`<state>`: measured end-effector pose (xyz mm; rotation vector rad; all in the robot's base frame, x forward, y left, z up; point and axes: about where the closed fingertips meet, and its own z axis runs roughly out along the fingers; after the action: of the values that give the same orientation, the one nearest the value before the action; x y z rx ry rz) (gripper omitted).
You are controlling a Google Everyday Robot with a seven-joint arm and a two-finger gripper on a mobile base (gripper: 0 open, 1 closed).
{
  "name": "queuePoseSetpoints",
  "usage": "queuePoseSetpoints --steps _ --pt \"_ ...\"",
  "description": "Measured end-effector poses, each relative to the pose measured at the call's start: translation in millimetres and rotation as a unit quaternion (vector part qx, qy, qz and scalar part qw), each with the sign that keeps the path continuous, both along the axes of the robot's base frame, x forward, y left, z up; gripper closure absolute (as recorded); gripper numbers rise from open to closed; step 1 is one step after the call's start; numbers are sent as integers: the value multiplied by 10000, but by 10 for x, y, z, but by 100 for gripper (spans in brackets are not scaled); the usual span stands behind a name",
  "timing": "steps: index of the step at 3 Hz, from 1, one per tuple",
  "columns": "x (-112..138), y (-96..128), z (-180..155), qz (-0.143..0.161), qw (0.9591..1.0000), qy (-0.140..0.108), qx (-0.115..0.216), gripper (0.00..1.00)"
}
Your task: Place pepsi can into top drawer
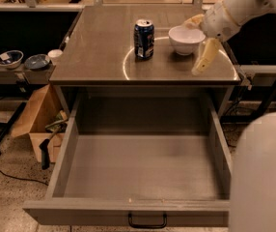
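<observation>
The pepsi can [144, 38], dark blue with a silver top, stands upright on the cabinet top, left of a white bowl [186, 39]. The top drawer [128, 210] is pulled fully out below the cabinet top and is empty, with its black handle [147, 221] at the front centre. My gripper [199, 38] is at the right of the cabinet top, right beside the bowl. It is open, with one finger [203, 57] hanging at the bowl's right and the other behind the bowl's rim. It holds nothing, and the bowl stands between it and the can.
The grey cabinet top [99, 47] carries the can and bowl. A side shelf at the left holds two bowls [8, 58] and a cup [55, 55]. An open cardboard box [36, 122] and cables lie on the floor at the left. My white body [263, 178] fills the lower right.
</observation>
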<state>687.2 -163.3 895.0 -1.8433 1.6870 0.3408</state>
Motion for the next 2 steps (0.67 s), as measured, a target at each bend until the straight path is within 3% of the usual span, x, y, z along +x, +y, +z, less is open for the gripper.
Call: queuePoseSetpoints --steps 1,2 --pt "227 132 4 120 9998 -135 35 0" --pt "643 493 81 225 9981 -555 121 0"
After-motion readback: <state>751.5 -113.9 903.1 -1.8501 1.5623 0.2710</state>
